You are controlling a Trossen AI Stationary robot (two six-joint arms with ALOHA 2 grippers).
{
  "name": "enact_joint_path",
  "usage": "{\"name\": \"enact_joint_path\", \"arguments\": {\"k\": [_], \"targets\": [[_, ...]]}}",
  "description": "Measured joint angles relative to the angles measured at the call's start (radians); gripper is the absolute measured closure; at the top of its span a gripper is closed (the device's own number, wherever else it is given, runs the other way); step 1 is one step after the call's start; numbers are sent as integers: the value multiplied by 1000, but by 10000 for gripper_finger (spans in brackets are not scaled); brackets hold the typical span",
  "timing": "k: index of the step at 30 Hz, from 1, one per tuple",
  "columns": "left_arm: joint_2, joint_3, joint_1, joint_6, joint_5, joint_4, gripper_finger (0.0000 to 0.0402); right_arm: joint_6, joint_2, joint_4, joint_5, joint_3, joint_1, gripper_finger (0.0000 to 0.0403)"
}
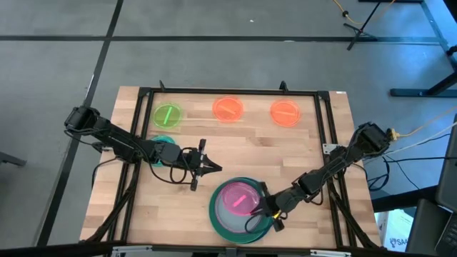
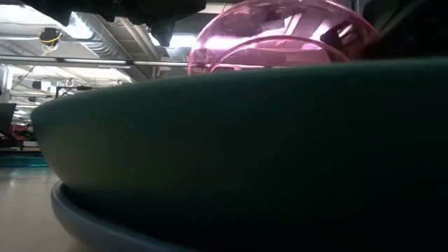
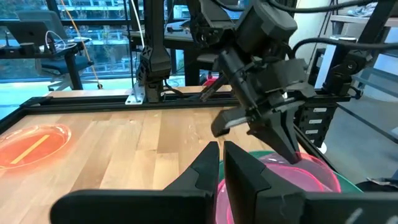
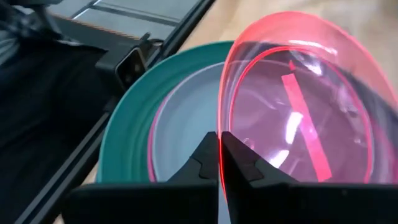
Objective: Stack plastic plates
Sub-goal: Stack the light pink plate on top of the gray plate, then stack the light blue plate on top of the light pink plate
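A stack of plastic plates sits near the table's front edge: a large green plate (image 1: 216, 218) on a blue one (image 2: 77, 224), with a pale plate (image 4: 180, 134) inside it. Over them a translucent pink plate (image 1: 239, 198) stands tilted, with my right gripper (image 1: 263, 208) shut on it. My left gripper (image 1: 214, 169) hovers shut and empty just left of the stack. A neon green plate (image 1: 168, 115) and two orange plates (image 1: 228, 108) (image 1: 285, 113) lie flat along the far edge. A pale teal plate (image 1: 163, 143) lies under my left arm. My right gripper pinches the pink plate's rim (image 4: 222, 127) on the plate's right side, between its two fingers, which lie across the rim. The fingers slant down from the table's right. The plate is tilted over the stack; whether its lower edge rests there I cannot tell.
A black metal frame (image 1: 228, 91) runs around the tabletop. Bare wood lies between the far row of plates and the stack. Cables trail off the table's right side (image 1: 421, 132).
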Motion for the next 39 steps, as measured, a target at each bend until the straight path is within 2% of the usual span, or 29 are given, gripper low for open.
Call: {"name": "enact_joint_path", "arguments": {"k": [4,13,23,27,30,34,39], "targets": [[0,0,0,0,0,0,383,6,32,6,-39,0,0,402],[0,0,0,33,0,0,383,140,85,11,-21,0,-1,393],[0,0,0,35,-2,8,383,181,102,7,-12,0,-1,270],[0,0,0,30,-60,27,383,156,101,7,-4,0,-1,246],[0,0,0,35,-90,17,383,110,101,8,57,0,0,242],[0,0,0,46,-131,-31,362,52,101,14,166,0,0,242],[-11,0,0,52,-158,-138,305,24,101,13,161,0,15,242]]}}
